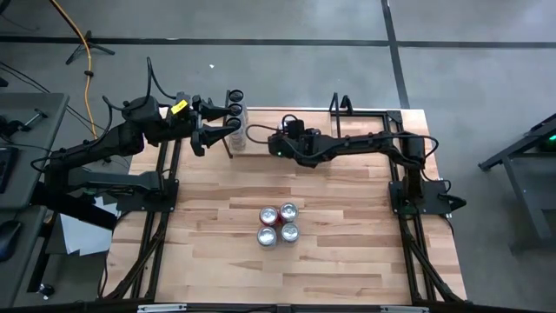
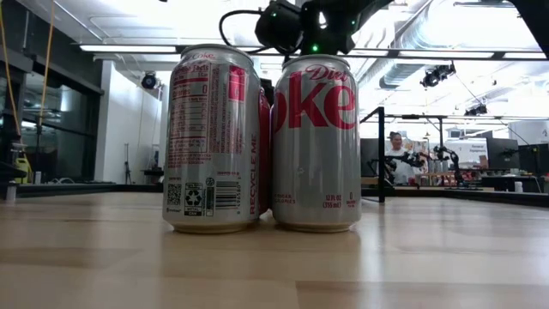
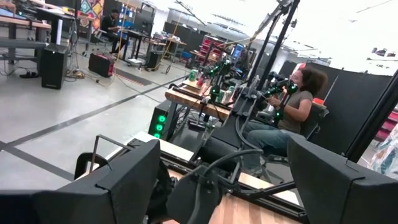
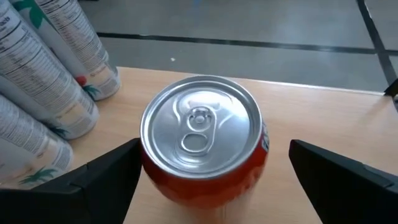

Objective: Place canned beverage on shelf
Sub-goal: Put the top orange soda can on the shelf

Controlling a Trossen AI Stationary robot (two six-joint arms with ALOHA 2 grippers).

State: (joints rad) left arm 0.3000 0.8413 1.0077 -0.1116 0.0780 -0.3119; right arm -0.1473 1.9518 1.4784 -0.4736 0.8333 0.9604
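Wooden planks form the table [image 1: 347,261], which carries the shelf [image 1: 365,117] along its far edge. Both dark arms reach over that far part. Four cans [image 1: 278,224] stand clustered mid-table. On the pale shelf surface an orange can [image 4: 202,140] stands upright between the parted fingers of the right gripper [image 4: 211,171], untouched by them. White slim cans [image 4: 50,93] stand beside it. Near them, the left gripper [image 1: 217,122] hovers with its fingers apart, holding nothing.

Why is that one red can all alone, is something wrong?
Nothing looks spilled or broken. The red can stands upright on the wooden surface, apart from the four cans grouped mid-table. The right gripper is open around it, fingers clear of its sides. The left gripper waits open nearby.
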